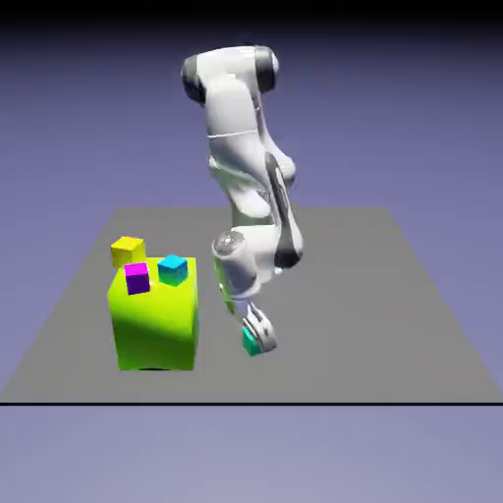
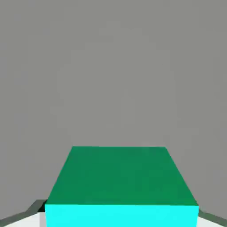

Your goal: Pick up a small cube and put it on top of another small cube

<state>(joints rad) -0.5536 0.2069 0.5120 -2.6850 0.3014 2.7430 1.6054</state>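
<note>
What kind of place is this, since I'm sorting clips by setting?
Likely a simulated tabletop: a plain grey table, flatly coloured cubes and a robot arm before a blank blue-violet backdrop.

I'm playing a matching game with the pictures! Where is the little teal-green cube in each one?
Exterior view: right of the big lime-green block, low in the picture, at the gripper.
Hand view: large at the bottom middle, the teal-green cube between the finger tips.
Shared landmark: the grey table top shows in both.
</note>
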